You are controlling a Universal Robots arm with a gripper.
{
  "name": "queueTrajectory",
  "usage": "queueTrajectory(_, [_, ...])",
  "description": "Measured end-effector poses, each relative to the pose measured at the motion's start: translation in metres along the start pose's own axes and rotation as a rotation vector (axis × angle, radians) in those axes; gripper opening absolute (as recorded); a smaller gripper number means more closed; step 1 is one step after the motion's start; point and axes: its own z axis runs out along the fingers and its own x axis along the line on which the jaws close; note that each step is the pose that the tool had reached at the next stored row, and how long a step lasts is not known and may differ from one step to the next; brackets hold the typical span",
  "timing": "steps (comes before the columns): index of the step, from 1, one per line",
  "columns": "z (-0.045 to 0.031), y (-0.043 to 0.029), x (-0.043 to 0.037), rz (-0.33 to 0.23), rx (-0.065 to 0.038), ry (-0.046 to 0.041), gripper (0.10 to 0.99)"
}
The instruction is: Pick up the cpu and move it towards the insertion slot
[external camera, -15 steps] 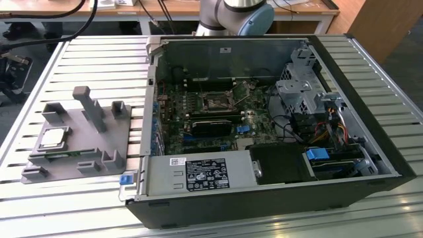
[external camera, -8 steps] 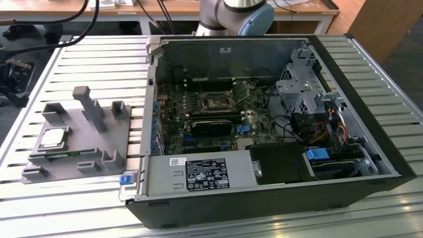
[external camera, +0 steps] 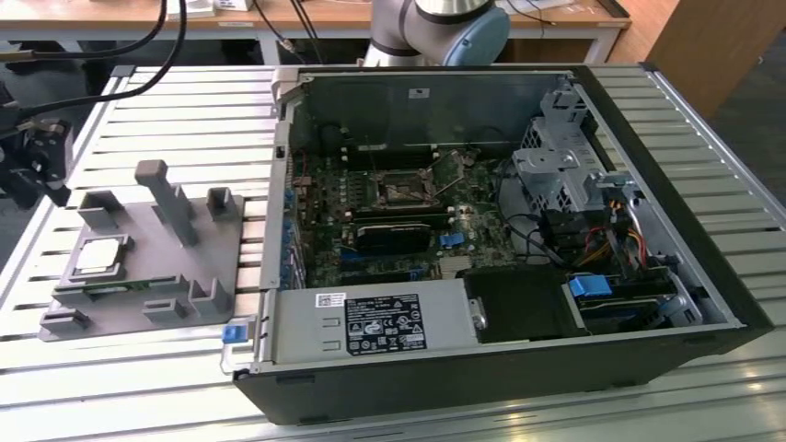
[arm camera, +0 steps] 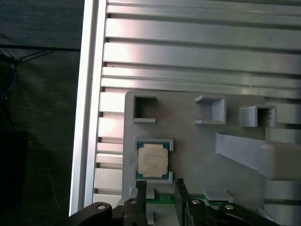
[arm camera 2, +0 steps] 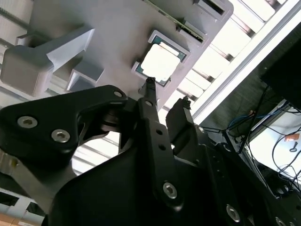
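The cpu [external camera: 101,256] is a small silvery square chip lying flat in a recess of the grey plastic fixture [external camera: 154,262] at the exterior view's left. In both wrist views the cpu [arm camera: 153,160] [arm camera 2: 160,63] lies just beyond the fingertips. My gripper [arm camera: 160,186] [arm camera 2: 168,94] hangs above the fixture's edge, open, with nothing between its black fingers [arm camera: 141,186]. In the exterior view the gripper [external camera: 40,158] is at the far left edge. The insertion slot [external camera: 399,191] is the square socket on the green board inside the open computer case.
A narrow green memory stick [arm camera: 162,198] lies in the fixture beside the cpu. Tall grey posts [external camera: 166,198] stand on the fixture. The case walls [external camera: 285,184], a long black card [external camera: 393,235] and cables [external camera: 577,249] surround the socket. The slatted metal table [external camera: 184,120] ends near the fixture.
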Motion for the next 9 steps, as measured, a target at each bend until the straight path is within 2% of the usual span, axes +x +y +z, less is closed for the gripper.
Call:
queueTrajectory(1, [0.0010,-0.0003,0.0000,0.000,0.000,0.0000,0.408])
queueTrajectory(2, [0.0021,-0.0007,0.0000,0.000,0.000,0.0000,0.408])
queueTrajectory(4, [0.0042,-0.0013,0.0000,0.000,0.000,0.0001,0.525])
queueTrajectory(5, [0.0057,-0.0016,0.0001,0.000,0.000,0.0001,0.525])
queueTrajectory(7, [0.0087,-0.0019,0.0001,-0.003,0.000,0.0001,0.643])
queueTrajectory(9, [0.0111,-0.0021,0.0001,-0.016,0.000,0.0007,0.643])
